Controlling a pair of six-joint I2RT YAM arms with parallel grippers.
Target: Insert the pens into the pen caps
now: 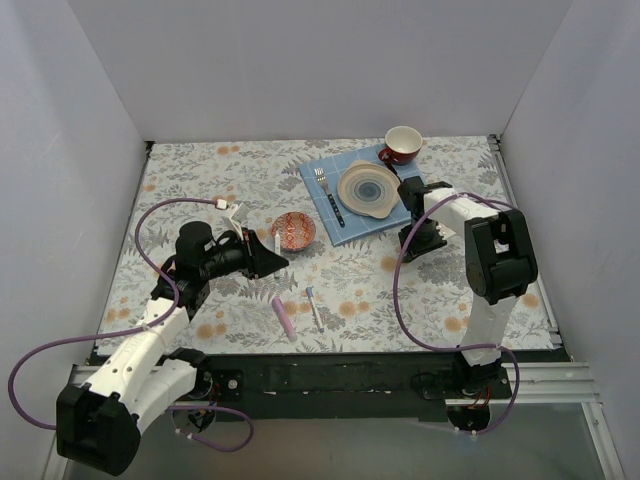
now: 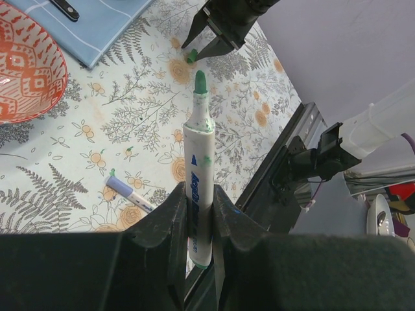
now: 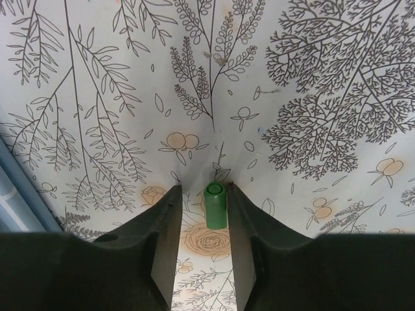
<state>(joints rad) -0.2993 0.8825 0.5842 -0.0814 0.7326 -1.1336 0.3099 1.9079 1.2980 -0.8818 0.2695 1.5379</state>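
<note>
The green pen (image 2: 198, 149), white-barrelled with its green nib bared, is sitting clamped in the left gripper (image 2: 198, 190), nib pointing up. A green cap (image 3: 215, 204) is lying on its side at mid-right. A blue-tipped pen (image 1: 314, 308) and a pink-lilac marker (image 1: 284, 317) are lying close together at near centre, not touching.

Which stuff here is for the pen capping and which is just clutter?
Job: green pen in left hand; green cap inside open right hand; blue-tipped pen; pink marker.
Clutter: bowl, fork, knife, plate, cup, napkin.
</note>
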